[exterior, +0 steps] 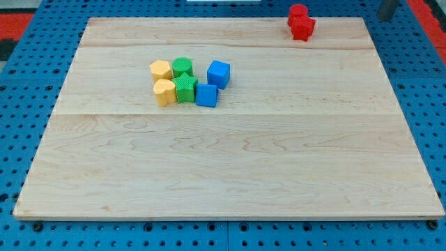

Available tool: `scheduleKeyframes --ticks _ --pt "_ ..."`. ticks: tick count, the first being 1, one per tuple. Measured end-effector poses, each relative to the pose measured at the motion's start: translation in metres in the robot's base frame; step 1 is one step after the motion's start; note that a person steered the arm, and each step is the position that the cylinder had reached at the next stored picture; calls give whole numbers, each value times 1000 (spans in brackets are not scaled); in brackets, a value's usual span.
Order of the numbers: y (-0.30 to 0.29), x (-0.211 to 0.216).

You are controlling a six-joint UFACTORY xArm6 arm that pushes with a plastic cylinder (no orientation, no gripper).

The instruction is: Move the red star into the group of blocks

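The board (230,167) is a pale wooden panel lying on a blue perforated table (21,77).

Two red blocks sit at the board's top edge, towards the view's right. The red star (302,28) lies just inside the edge. A second red block (298,11), shape not clear, touches it from the view's top and sits at or over the board's edge.

The group lies left of centre, in the upper half of the board, well apart from the red star. It holds six blocks:
- Yellow block, upper (160,70): leftmost in the top row, roughly hexagonal.
- Yellow block, lower (164,91): directly below the upper one, touching it.
- Green cylinder (182,67): just right of the upper yellow block.
- Green star (185,88): below the cylinder, touching the lower yellow block.
- Blue cube, lower (206,95): touching the green star on its right.
- Blue cube, upper (218,74): at the group's right, just above the lower cube.

A dark rod (387,8) enters at the view's top right corner, beyond the board and to the right of the red blocks. My tip cannot be placed with certainty; the rod's visible end hangs off the board and touches no block.
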State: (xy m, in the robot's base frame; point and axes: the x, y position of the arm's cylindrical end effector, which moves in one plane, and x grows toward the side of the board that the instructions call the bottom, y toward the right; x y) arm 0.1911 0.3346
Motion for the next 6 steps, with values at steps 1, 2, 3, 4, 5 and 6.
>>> scheduleKeyframes --ticks 1,2,3,4,5,6 --pt "-22 0" --pt "-43 0" --pt "-66 0" --pt "-129 0" --pt "-177 0" --pt "-177 0"
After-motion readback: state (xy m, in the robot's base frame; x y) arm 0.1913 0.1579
